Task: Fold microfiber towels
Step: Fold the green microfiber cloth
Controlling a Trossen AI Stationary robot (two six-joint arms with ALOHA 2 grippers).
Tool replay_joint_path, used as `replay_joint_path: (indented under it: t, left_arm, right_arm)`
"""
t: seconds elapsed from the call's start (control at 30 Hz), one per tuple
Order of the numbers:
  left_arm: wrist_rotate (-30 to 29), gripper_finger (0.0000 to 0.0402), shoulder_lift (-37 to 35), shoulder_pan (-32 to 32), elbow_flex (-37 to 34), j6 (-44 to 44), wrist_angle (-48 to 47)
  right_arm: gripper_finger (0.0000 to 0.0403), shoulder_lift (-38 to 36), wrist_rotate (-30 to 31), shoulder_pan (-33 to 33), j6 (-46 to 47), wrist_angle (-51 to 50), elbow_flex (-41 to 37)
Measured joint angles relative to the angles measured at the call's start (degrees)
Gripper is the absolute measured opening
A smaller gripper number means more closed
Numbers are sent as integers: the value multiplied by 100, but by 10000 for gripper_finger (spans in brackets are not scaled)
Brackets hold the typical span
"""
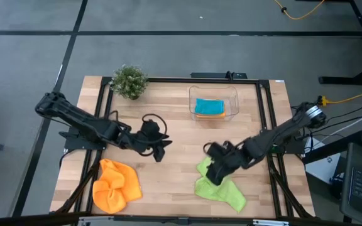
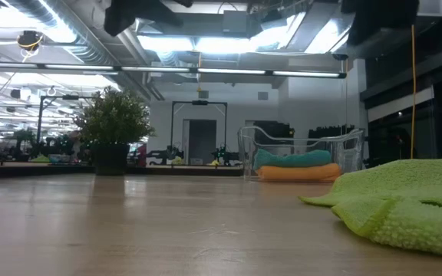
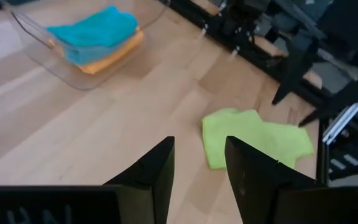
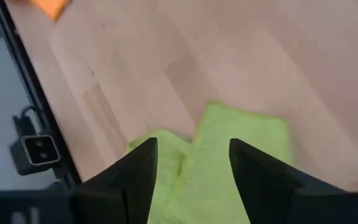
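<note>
Lime green towel point(image 1: 219, 187) lies crumpled on the desk point(image 1: 175, 160) near the front edge, right of centre, partly doubled over on itself; low view shows it point(image 2: 405, 203) flat on the wood, one flap overlapping another. Right pincer point(image 1: 213, 171) hangs directly above its rear part, fingers spread with a clear gap, holding nothing; right wrist view looks down between the fingers point(image 4: 138, 177) onto the green cloth point(image 4: 235, 155) on bare wood.

Orange towel point(image 1: 114, 185) sits bunched in a loose heap at the front left of the desk, well apart from the green one. A corner of it point(image 4: 50, 6) shows at the edge of the right wrist view.

Teal blue towel point(image 1: 208, 105) lies folded on top of a second orange towel point(image 1: 212, 115), both inside the clear plastic tub point(image 1: 213, 102) at the rear of the desk, right of centre. Left wrist view shows the stack clearly: teal point(image 3: 95, 31) over orange point(image 3: 114, 53), tub wall point(image 3: 48, 53) around them. Low view has the same pair behind the tub's clear wall point(image 2: 301, 146).

Left pincer point(image 1: 161, 149) hovers over bare desk near the middle, between the orange heap and the green towel, touching neither; fingers point(image 3: 154, 177) apart, empty. Its wrist view sees the green towel point(image 3: 253, 140) farther off, with the right arm above it.

Small potted plant point(image 1: 130, 81) stands upright at the rear left of the desk, beside the black frame rail point(image 1: 105, 100).
</note>
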Motion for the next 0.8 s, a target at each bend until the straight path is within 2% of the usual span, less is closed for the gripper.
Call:
replay_joint_path:
  t: [0.2,0.37,0.5,0.63,0.8]
  left_arm:
    - [-1,135,168,-133,0,0,-6]
    - [-1,135,153,-154,0,0,-6]
    - [167,135,139,-167,-2,164,-14]
    - [288,135,139,-169,-2,323,-28]
    - [404,135,139,-167,-7,328,48]
  right_arm:
    - [202,1107,-236,-6,109,845,0]
    - [202,1815,-268,-235,857,911,0]
    - [202,2095,-373,-336,1143,1021,-4]
    - [202,2277,11,-379,1371,987,-2]
    - [202,2470,91,-469,1605,942,9]
